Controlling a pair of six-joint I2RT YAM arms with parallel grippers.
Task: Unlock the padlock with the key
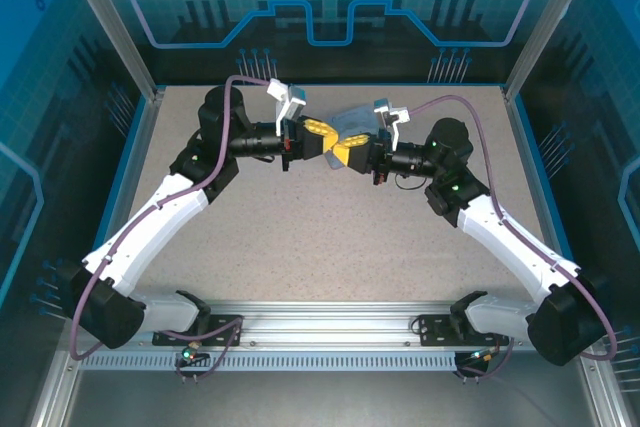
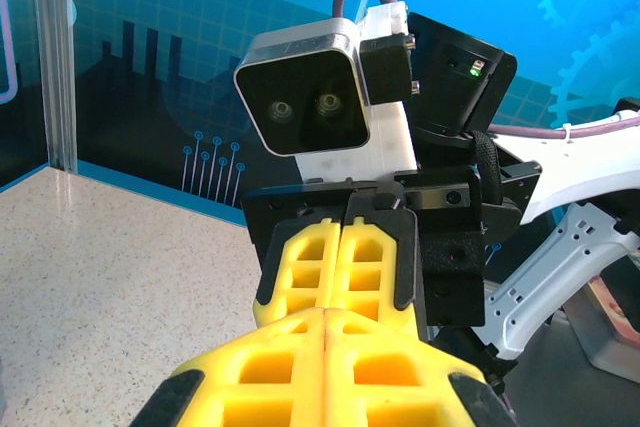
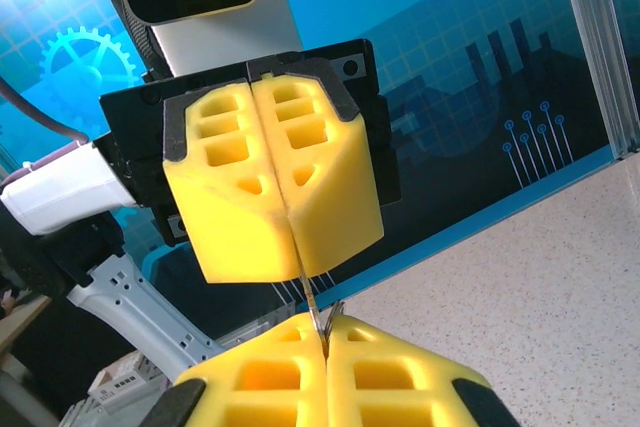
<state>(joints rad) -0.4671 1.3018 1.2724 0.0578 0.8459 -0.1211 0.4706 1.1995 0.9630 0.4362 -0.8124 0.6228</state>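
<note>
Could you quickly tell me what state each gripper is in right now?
Left gripper: closed; whether it holds anything cannot be told.
Right gripper: closed, pinching a thin metal piece at its tips.

A blue-grey cloth lies on the table (image 1: 330,237). High above the table the two arms meet tip to tip: the left gripper (image 1: 322,136) on the left, the right gripper (image 1: 346,153) on the right. The key (image 3: 318,317) stands between their closed tips, pinched in the right one.
</note>
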